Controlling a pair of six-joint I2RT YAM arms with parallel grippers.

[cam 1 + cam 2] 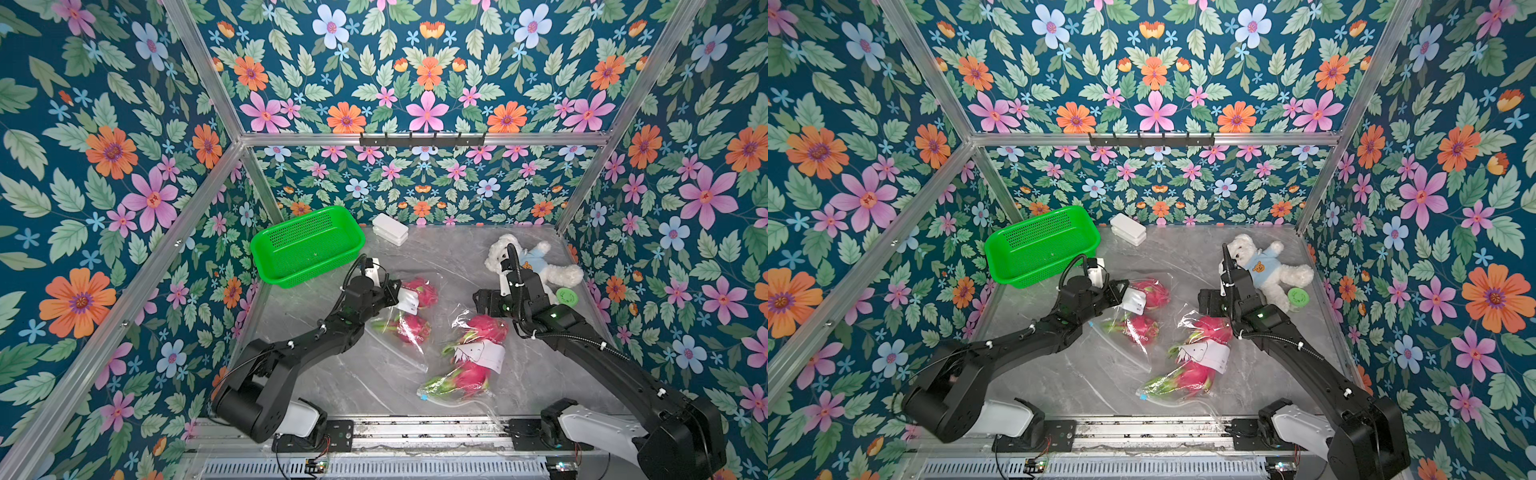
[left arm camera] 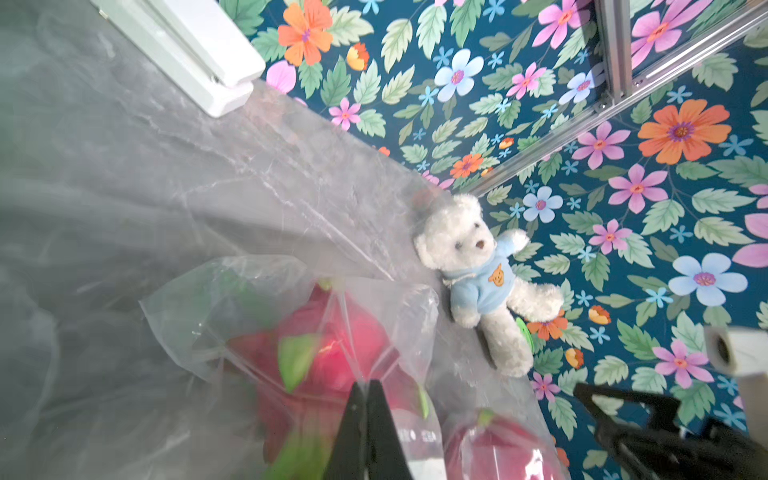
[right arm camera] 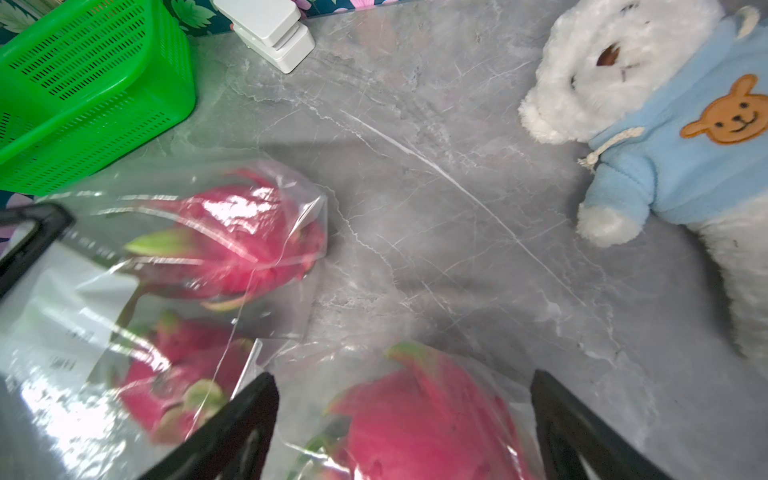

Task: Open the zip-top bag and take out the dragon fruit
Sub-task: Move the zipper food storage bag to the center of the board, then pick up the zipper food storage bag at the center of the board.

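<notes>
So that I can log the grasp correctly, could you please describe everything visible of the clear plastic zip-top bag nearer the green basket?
The clear, crinkled plastic zip-top bag lies on the grey marble-look tabletop, near the green perforated plastic basket. It holds two magenta dragon fruits with green-tipped scales, and a white paper label shows on it. The left gripper is shut, pinching its film beside that label.
</notes>
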